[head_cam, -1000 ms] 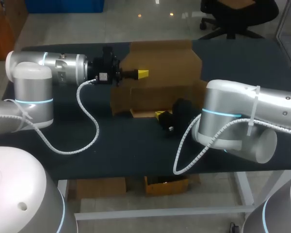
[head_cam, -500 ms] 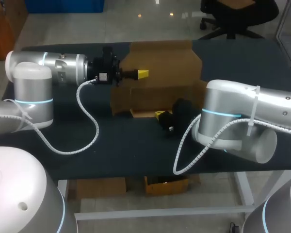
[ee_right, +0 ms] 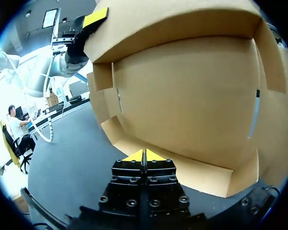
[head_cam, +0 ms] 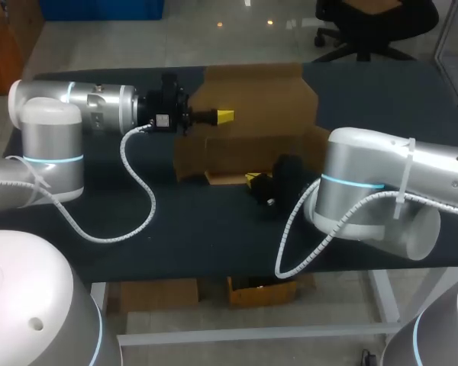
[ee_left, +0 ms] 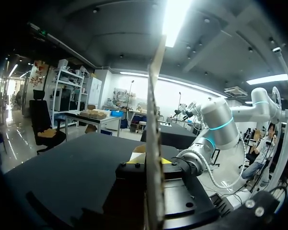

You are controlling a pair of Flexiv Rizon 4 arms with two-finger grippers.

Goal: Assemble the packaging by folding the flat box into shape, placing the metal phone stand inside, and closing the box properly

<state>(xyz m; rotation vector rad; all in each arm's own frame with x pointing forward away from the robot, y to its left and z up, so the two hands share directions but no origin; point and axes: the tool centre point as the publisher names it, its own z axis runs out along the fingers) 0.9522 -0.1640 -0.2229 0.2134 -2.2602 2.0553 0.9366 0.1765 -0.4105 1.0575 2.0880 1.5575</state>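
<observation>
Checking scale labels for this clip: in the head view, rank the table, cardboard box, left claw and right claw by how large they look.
1. table
2. cardboard box
3. left claw and right claw: both small and look alike. The right one is partly hidden, so I leave them unranked.

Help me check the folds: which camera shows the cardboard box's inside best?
The right wrist view: the box fills it, with inner panels and flaps plain. The head view shows it from above, its folds hard to tell. The left wrist view shows it only edge-on.
</observation>
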